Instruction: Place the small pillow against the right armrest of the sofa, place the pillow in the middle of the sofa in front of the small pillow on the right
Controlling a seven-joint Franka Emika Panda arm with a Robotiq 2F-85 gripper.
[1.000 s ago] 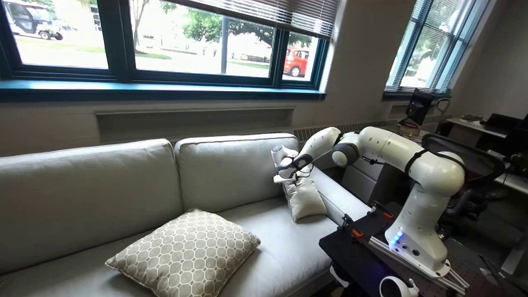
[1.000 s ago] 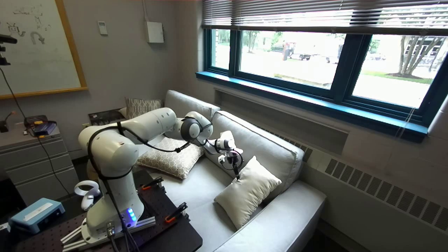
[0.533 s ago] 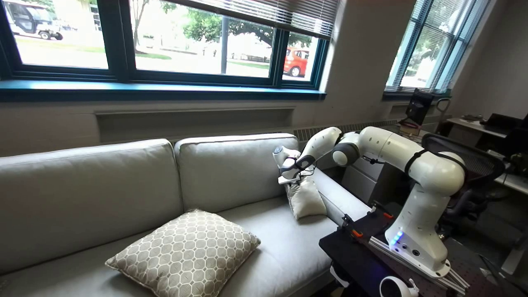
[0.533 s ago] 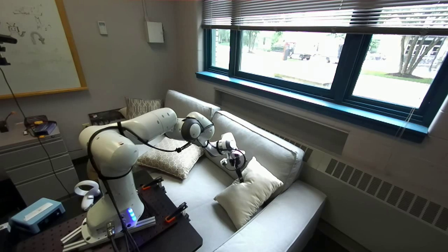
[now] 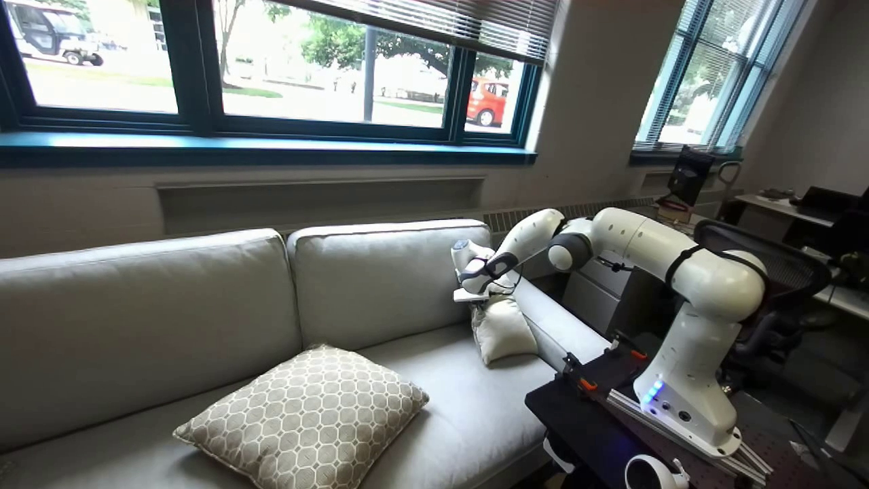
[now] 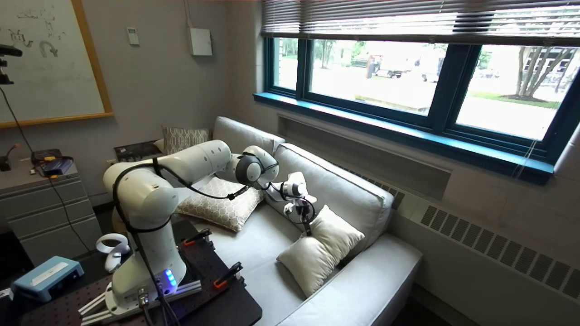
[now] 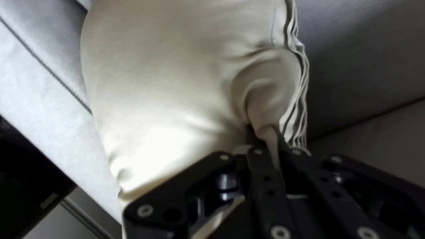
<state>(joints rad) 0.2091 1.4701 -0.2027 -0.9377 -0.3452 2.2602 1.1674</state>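
The small pillow (image 6: 312, 262), plain off-white, leans on the sofa (image 5: 387, 285) beside the right armrest (image 6: 362, 280). My gripper (image 7: 265, 132) is shut on a fold of its fabric near one seamed edge; deep creases run out from the fingers in the wrist view. Seen in an exterior view, the gripper (image 6: 307, 232) reaches down into the pillow's upper side, which dents around it. The fingertips themselves are partly hidden by cloth. The larger lattice-patterned beige pillow (image 5: 312, 414) lies tilted on the seat towards the middle of the sofa, apart from the gripper.
A black table (image 6: 226, 303) carrying the arm's base and orange-and-black clamps (image 6: 229, 275) stands against the sofa's front. The back cushion (image 6: 335, 185) rises close behind the gripper. Another patterned cushion (image 6: 185, 138) sits beyond the sofa's far end.
The jaws have closed, pinching the small pillow's fabric into a crease. The arm shifted slightly towards the pillow, then a little back. The larger pillow has stayed where it was.
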